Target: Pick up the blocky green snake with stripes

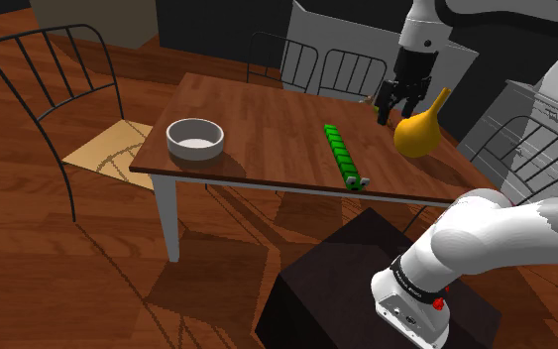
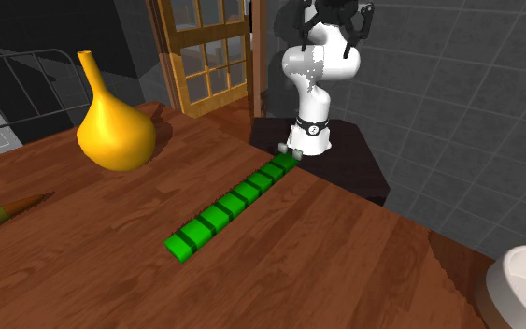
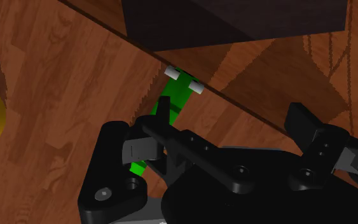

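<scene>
shoulder view: the green snake (image 1: 343,156) is seen lying straight on the wooden table (image 1: 267,109), its head at the edge nearest the stand, between a white bowl (image 1: 196,139) and a yellow vase (image 1: 420,129). it is judged light, stiff and blocky, best gripped across its narrow middle. the gripper (image 1: 395,111) is held open near the vase's neck. a chair (image 1: 58,79) is set on the wooden floor.

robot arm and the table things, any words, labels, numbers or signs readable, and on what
None can be read.
Arm's dark band: faint pale marks, too small to read.
Arm's round base badge: too small to read.
Green snake, yellow vase, white bowl: no writing seen.
</scene>
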Available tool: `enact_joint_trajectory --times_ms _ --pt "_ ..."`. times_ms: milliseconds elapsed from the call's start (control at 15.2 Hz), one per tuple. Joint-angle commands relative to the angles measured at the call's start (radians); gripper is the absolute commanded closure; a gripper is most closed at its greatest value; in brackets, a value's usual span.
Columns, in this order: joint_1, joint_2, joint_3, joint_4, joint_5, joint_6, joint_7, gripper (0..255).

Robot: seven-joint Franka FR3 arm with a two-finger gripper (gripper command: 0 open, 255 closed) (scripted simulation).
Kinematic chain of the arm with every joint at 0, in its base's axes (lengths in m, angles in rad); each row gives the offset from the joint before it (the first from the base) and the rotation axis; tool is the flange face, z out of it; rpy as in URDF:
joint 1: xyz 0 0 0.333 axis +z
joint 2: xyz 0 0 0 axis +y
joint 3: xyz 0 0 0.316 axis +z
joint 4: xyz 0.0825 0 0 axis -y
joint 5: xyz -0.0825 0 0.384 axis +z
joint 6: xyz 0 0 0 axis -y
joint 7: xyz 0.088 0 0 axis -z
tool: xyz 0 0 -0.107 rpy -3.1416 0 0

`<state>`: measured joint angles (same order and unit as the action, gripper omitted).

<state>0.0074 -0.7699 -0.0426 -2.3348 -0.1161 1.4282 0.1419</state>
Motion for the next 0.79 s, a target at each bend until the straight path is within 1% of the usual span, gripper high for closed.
enact_joint_trajectory --times_ms 0,396,726 --pt "0.0 0.0 0.0 0.0 0.0 0.0 0.0 0" --pt "-0.045 0.114 -0.054 -0.071 -0.021 0.216 0.042 0" --pt "-0.079 0.242 -0.103 -0.094 -0.031 0.393 0.073 0"
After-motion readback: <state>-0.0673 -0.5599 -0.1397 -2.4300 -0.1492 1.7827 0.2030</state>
